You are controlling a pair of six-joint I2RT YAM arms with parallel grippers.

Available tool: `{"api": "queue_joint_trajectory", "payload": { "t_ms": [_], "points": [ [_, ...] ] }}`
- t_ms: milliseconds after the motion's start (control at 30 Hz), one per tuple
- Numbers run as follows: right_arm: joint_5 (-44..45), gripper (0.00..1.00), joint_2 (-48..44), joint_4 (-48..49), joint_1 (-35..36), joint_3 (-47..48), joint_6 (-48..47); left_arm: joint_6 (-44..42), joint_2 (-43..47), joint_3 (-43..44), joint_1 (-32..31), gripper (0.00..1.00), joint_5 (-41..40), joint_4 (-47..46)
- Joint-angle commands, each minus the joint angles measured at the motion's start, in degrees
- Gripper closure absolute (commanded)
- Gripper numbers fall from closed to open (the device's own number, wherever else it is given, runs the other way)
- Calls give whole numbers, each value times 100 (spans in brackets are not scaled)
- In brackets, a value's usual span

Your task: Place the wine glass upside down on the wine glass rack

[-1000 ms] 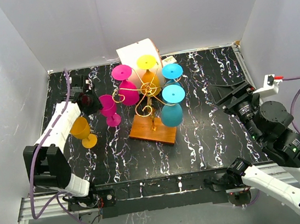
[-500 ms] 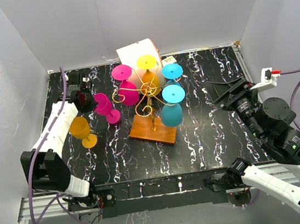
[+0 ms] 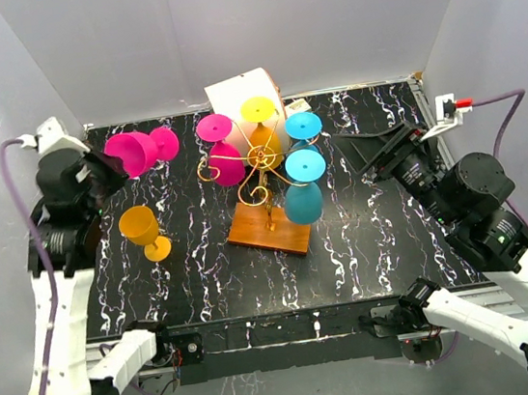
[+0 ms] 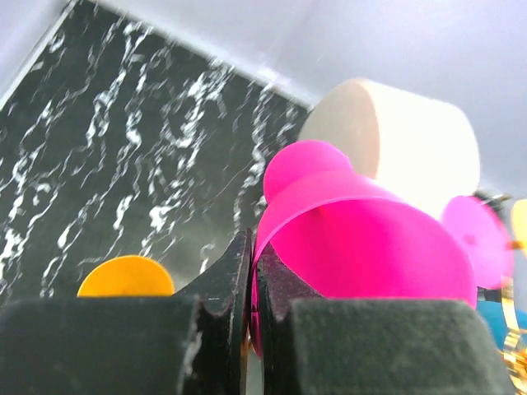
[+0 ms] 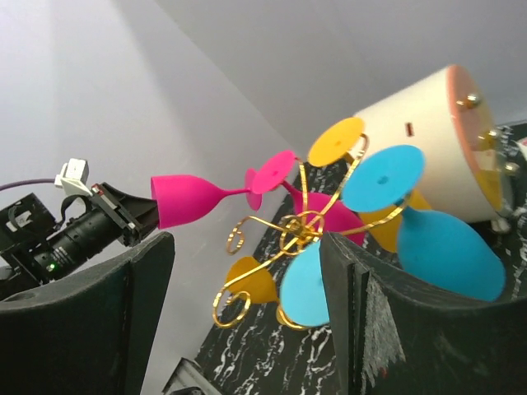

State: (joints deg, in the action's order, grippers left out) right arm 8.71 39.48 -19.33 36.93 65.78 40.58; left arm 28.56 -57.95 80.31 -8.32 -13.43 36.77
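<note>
Left hand point(image 3: 105, 172): I have it clenched on the rim of the wine glass, the bowl wall pinched between its two fingers.
Wine glass point(image 3: 136, 151): magenta, lifted clear of the tabletop point(image 3: 377, 241) over its far left corner; it lies on its side, with the bowl at my left hand and the foot pointing toward the rack, near it but apart.
Wine glass rack point(image 3: 263, 227): gold wire scrolls on a wooden base, standing near the middle of the tabletop.
Hung glasses: I count four, all foot up: a magenta glass point(image 3: 225, 159), a yellow glass point(image 3: 258, 110), a far cyan glass point(image 3: 302, 126) and a near cyan glass point(image 3: 302, 192).
Orange glass point(image 3: 145, 231): upright on the tabletop near the left edge.
White cylinder box point(image 3: 240, 91): on its side at the far edge, just behind the rack.
Right hand point(image 3: 365, 152): released, fingers spread wide and grasping nothing, raised toward the right edge and facing the rack.
</note>
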Motion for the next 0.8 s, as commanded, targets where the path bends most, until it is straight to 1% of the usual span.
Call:
{"api": "queue_joint_trajectory", "payload": {
  "t_ms": [0, 133, 267, 333, 433, 500, 633, 700, 767],
  "points": [
    [-764, 30, 191, 1175, 25, 222, 41, 141, 524, -122, 14, 100, 483, -873],
    [-828, 33, 457, 1708, 23, 128, 534, 213, 757, 78, 15, 100, 1074, -1443],
    [-916, 36, 735, 2518, 23, -92, 1133, 204, 871, 341, 14, 100, 1696, -1913],
    [-972, 37, 907, 2960, 21, -161, 1477, 358, 972, 300, 9, 100, 1926, -2260],
    [-987, 38, 1219, 3504, 27, -129, 1970, 676, 1188, 18, 12, 100, 2234, -2864],
    [-1114, 37, 1549, 4109, 25, -113, 1958, 849, 1289, -101, 14, 100, 2340, -3183],
    [-1030, 35, 2031, 3335, 30, 581, 1535, 805, 1172, 549, 8, 100, 2297, -2836],
    [-1137, 34, 2195, 3181, 27, 744, 1688, 925, 1185, 475, 14, 100, 2355, -3084],
    [-1411, 34, 2317, 3281, 33, 805, 1921, 1030, 1198, 344, 14, 100, 2339, -3304]
  ]
}}
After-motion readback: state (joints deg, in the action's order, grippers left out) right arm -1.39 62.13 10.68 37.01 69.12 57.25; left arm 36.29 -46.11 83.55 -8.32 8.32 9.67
